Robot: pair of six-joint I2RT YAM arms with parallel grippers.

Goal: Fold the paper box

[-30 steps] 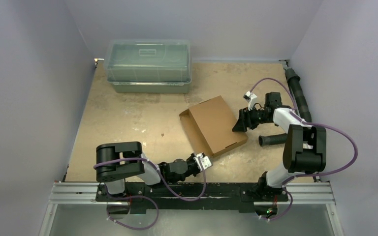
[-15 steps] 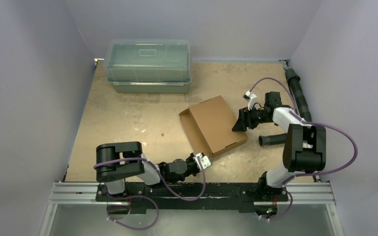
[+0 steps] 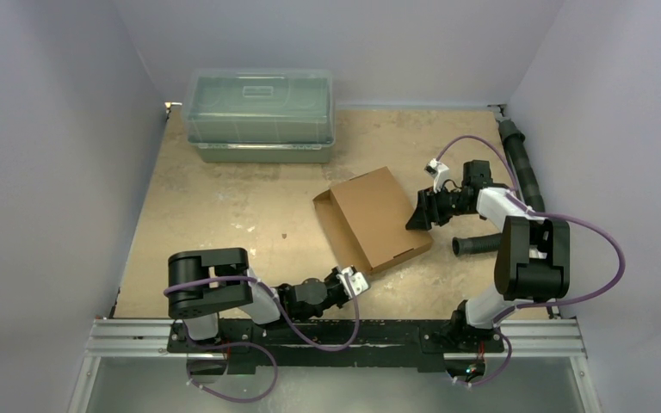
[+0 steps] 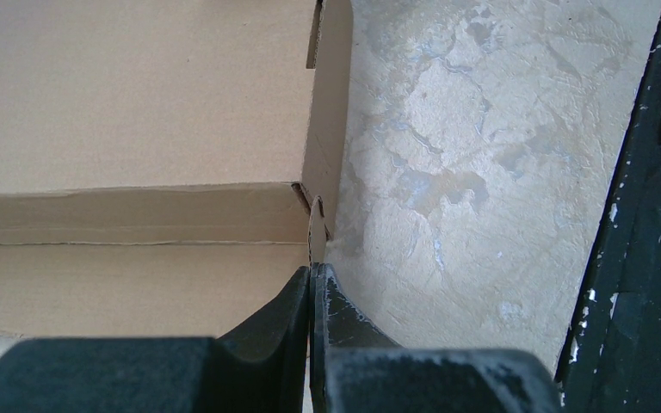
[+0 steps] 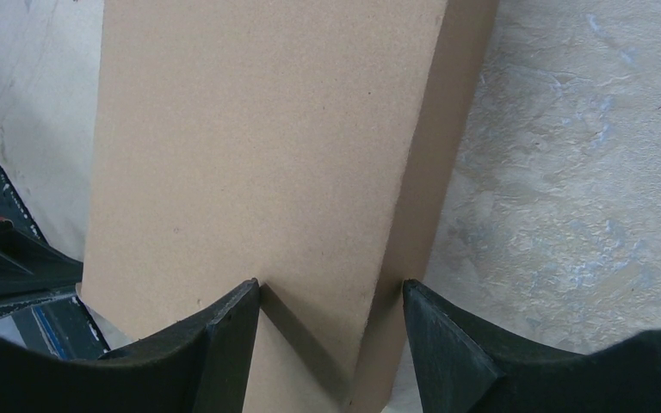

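Paper box sits mid-worktop, rotated off square, lid panel down flat.
Right jaws: spread wide over the box's far-right edge. One fingertip sits on the top panel, the other against the side wall, so they are grasping the box.
Left jaws: clenched tight, with the fingertips right at the box's near corner, touching a thin tab edge. Can't tell if any card is actually nipped between them.
Box: plain brown corrugated card with a matte, fine-grained face, shallow and rectangular. It has crisp folded edges, a die-cut slot at the corner seam, and a raised side flap along its left edge.
Worktop: mottled beige, worn and patchy.
Clear greenish plastic bin with lid is at the back left, well apart from the box.
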